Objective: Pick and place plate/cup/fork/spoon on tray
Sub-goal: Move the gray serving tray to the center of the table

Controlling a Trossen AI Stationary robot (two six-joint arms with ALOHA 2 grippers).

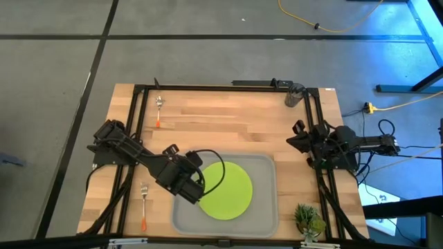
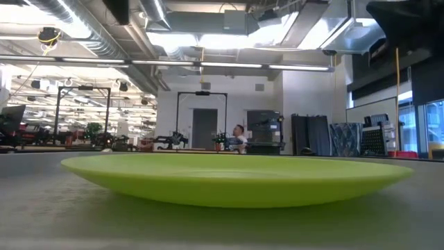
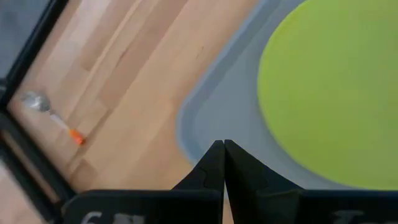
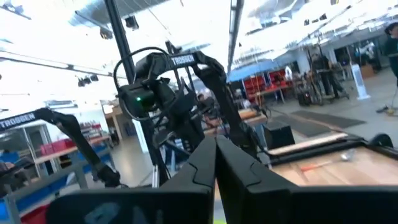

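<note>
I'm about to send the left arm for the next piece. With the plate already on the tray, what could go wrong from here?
1. The left gripper, shut, hovers at the plate edge; swinging away low could nudge it across the tray.
2. The fork and spoon lie flat beside the frame rail, so a grasp may slip or clip the rail.
3. The cup stands at the far corner against the frame, likely easy to topple.

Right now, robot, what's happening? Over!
Left gripper shut, empty, over the light-grey rectangular tray. Right gripper shut, moving above the table's right side. Flat lime-green plate on tray. Nothing blocking.
</note>
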